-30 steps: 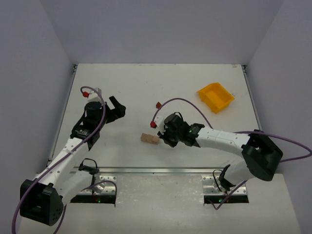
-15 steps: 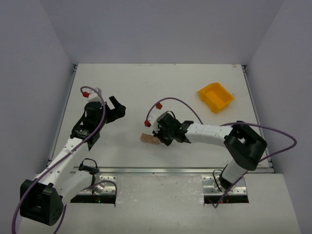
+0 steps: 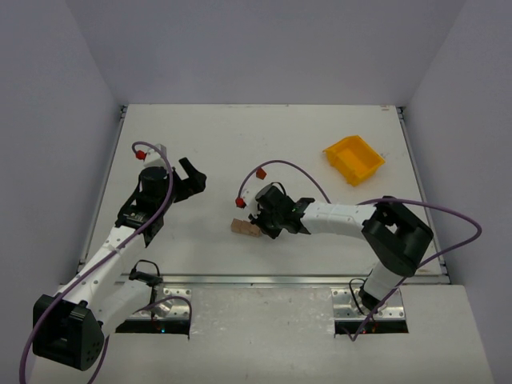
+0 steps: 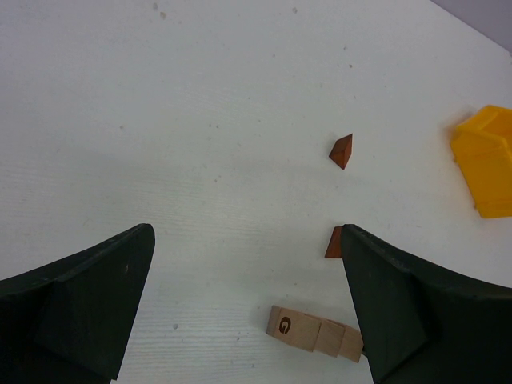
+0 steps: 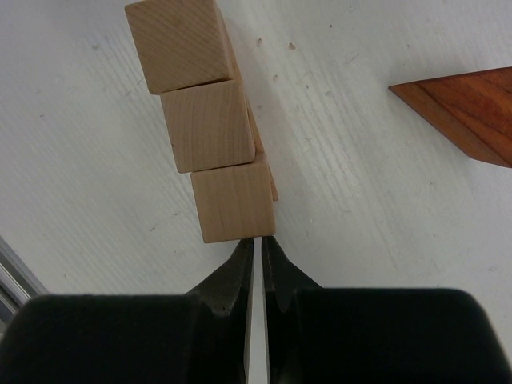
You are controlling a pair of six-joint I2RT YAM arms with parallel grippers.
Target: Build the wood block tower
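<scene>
My right claw (image 5: 258, 246) is pinched together: only a hairline slit shows between its two black fingers, and nothing is caught in it. Its tips touch the near edge of the row of three pale tan wooden cubes (image 5: 210, 120). The row lies flat on the white table (image 5: 80, 176), cube against cube, and runs away from the tips toward 11 o'clock in my right wrist view. At 2 o'clock in that view a reddish-brown wooden wedge (image 5: 468, 112) lies apart from the row.

From above, the row sits a little toward 7 o'clock of the table's middle, with my right claw at its 3 o'clock end. The yellow plastic bin (image 3: 353, 159) stands well apart, out toward 2 o'clock.

My left claw (image 4: 246, 236) is spread wide and holds nothing, over bare table on the 9 o'clock side. In its wrist view the row lies at 5 o'clock, the nearest cube face bearing a letter G, and the far end is hidden behind one finger. A small reddish-brown triangular block (image 4: 342, 150) lies at 2 o'clock. Another reddish-brown piece (image 4: 334, 242) peeks out beside that finger at 4 o'clock; I cannot tell whether it is the wedge.
</scene>
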